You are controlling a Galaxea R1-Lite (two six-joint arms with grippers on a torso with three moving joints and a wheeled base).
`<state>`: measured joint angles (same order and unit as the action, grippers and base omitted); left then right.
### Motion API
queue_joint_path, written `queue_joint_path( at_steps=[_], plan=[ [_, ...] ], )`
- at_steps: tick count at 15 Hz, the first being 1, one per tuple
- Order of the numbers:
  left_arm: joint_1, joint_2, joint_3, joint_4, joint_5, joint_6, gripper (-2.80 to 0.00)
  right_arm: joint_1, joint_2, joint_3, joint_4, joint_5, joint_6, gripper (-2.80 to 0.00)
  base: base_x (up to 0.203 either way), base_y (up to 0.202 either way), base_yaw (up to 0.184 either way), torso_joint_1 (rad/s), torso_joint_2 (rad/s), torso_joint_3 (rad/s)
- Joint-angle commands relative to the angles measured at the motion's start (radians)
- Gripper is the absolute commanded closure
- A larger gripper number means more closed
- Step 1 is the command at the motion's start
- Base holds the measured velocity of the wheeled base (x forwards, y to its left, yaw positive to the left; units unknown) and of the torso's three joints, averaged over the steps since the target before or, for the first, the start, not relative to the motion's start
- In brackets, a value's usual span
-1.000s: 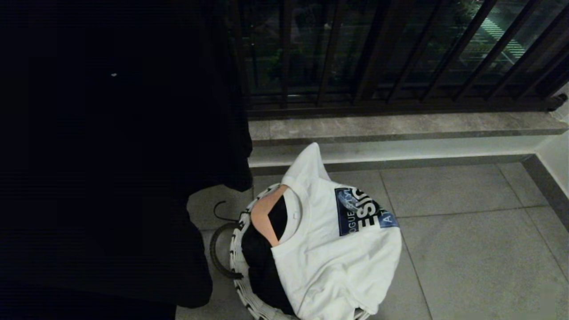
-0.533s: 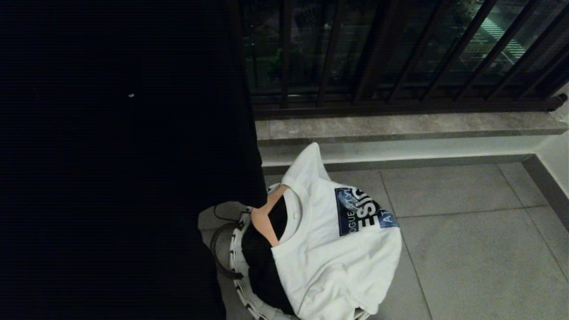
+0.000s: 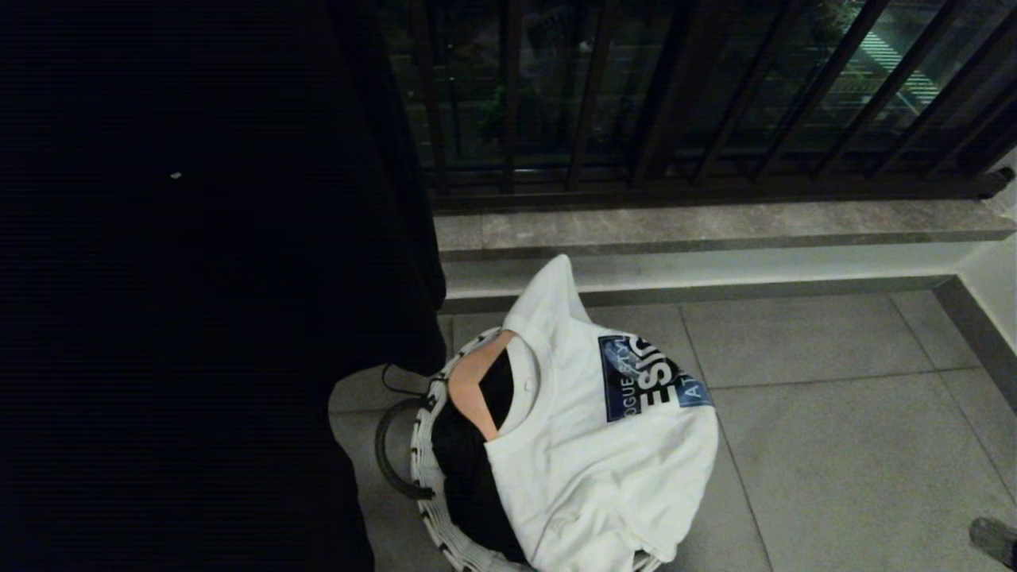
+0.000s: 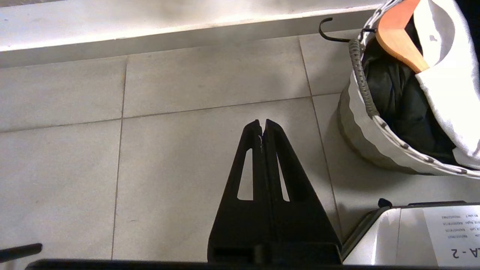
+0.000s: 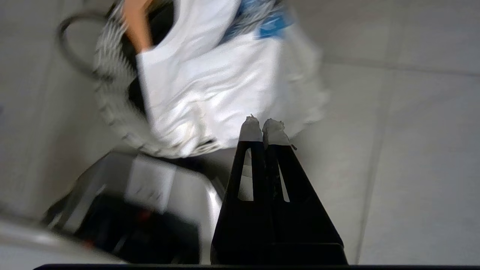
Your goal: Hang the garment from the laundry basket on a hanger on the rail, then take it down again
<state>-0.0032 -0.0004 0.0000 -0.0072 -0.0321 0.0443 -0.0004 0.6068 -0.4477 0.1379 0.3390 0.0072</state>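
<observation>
Nothing done yet, by the look of it: garment (image 3: 604, 445), a white T-shirt with a blue print, lies draped over the laundry basket (image 3: 433, 485) at lower centre of the head view, a wooden hanger (image 3: 470, 383) already tucked in its collar. All of the hanging and taking down is left; no rail in view. Nearest, in the right wrist view, right gripper (image 5: 263, 129) has jaws pressed together, empty, tips at frame centre over the shirt's lower edge. Left gripper (image 4: 261, 127) likewise closed and empty, centre of its view, basket well apart at upper right. Farther off, stone ledge (image 3: 715, 226) and dark window grille (image 3: 675, 95) across the top.
</observation>
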Motion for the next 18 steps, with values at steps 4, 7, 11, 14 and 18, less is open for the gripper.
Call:
queue_joint_path(
  at_steps=[4,7,11,14,18],
  plan=[
    [0.0,-0.001,0.002,0.0,0.0,0.0,0.0,0.119,0.593,-0.195,-0.003,0.083,-0.069,0.0,0.0,0.0,0.0,0.0,0.0,0.0],
    [0.0,-0.001,0.002,0.0,0.0,0.0,0.0,0.24,0.842,-0.319,-0.004,0.069,-0.093,0.0,0.0,0.0,0.0,0.0,0.0,0.0],
    [0.0,-0.001,0.003,0.0,0.0,0.0,0.0,0.426,1.085,-0.501,-0.005,-0.026,-0.1,0.0,0.0,0.0,0.0,0.0,0.0,0.0],
    [-0.001,-0.001,0.002,0.0,0.0,0.0,0.0,0.54,1.23,-0.645,-0.003,-0.109,-0.1,0.0,0.0,0.0,0.0,0.0,0.0,0.0],
    [0.0,-0.001,0.002,0.0,0.0,0.0,0.0,0.665,1.386,-0.803,0.004,-0.221,-0.102,0.0,0.0,0.0,0.0,0.0,0.0,0.0]
  ],
)
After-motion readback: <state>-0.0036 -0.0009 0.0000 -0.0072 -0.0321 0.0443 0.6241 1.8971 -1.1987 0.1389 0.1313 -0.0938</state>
